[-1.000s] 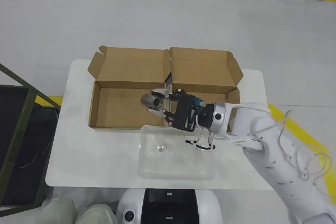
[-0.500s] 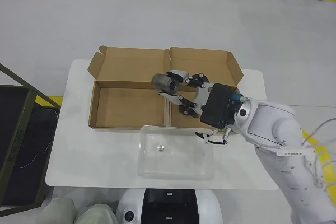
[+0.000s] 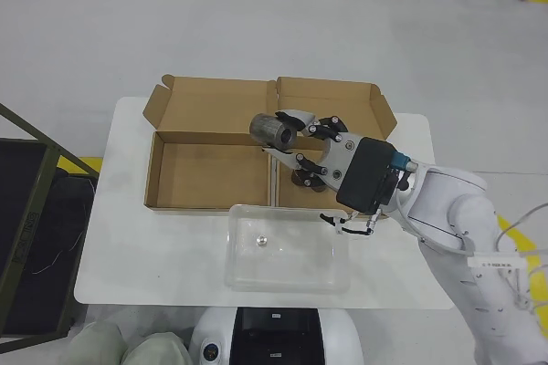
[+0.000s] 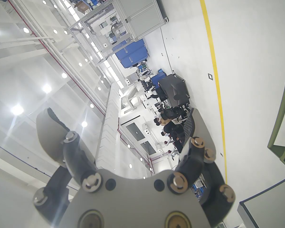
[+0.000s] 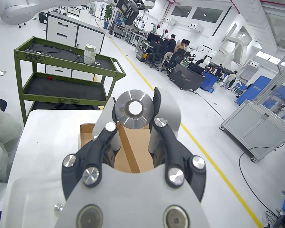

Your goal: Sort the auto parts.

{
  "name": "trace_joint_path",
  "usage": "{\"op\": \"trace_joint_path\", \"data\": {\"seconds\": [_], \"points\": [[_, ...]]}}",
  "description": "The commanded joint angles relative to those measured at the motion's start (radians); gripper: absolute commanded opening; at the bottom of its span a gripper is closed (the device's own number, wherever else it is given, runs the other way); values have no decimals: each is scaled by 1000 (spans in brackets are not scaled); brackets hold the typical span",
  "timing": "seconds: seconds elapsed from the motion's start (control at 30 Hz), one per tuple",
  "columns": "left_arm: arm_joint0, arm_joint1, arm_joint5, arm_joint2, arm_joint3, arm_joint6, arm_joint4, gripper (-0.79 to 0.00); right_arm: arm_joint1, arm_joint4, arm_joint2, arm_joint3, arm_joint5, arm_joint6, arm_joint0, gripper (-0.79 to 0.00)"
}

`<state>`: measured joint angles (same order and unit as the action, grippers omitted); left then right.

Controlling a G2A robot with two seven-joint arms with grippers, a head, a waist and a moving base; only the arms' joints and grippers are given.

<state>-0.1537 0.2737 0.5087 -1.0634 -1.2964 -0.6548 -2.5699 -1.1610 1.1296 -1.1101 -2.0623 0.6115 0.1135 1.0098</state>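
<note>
A round metal auto part (image 3: pixel 271 130) with a centre hole is held above the far edge of the cardboard boxes, with my right gripper (image 3: pixel 279 134) shut on it. The right wrist view faces the part's shiny end (image 5: pixel 134 109), clamped between the two fingers (image 5: pixel 156 100). The left cardboard box (image 3: pixel 210 175) has a bare floor. The right cardboard box (image 3: pixel 333 119) is largely hidden under my arm. A small metal part (image 3: pixel 261 242) lies in the clear plastic tray (image 3: pixel 235 274). My left gripper (image 4: pixel 120 119) points about level into the room, open with nothing between its fingers.
The white table (image 3: pixel 128 246) has bare room to the left of the tray and boxes. A green cart (image 5: pixel 68 81) stands beside the table's left edge. The box lids (image 3: pixel 215 105) stand open at the far side.
My right gripper has carried the metal part from over the left box's right part up and toward the far side, above the lids' edge. The arm has swung right.
</note>
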Motion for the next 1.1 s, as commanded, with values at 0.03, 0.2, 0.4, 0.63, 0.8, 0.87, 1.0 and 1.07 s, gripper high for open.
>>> {"op": "trace_joint_path", "data": {"seconds": [0.03, 0.2, 0.4, 0.63, 0.8, 0.87, 1.0, 1.07], "points": [[0, 0, 0, 0, 0, 0, 0, 0, 0, 0, 0, 0, 0, 0, 0, -785], [0, 0, 0, 0, 0, 0, 0, 0, 0, 0, 0, 0, 0, 0, 0, -785], [0, 0, 0, 0, 0, 0, 0, 0, 0, 0, 0, 0, 0, 0, 0, -785], [0, 0, 0, 0, 0, 0, 0, 0, 0, 14, 5, 5, -12, 18, 4, -785], [0, 0, 0, 0, 0, 0, 0, 0, -10, -14, 44, 59, -22, 71, -40, -785], [0, 0, 0, 0, 0, 0, 0, 0, -15, -40, 66, 97, -21, 93, -71, -785], [0, 0, 0, 0, 0, 0, 0, 0, -35, -98, 128, 206, -33, 118, -155, -785], [0, 0, 0, 0, 0, 0, 0, 0, -48, -125, 163, 270, -44, 125, -198, -785]]}}
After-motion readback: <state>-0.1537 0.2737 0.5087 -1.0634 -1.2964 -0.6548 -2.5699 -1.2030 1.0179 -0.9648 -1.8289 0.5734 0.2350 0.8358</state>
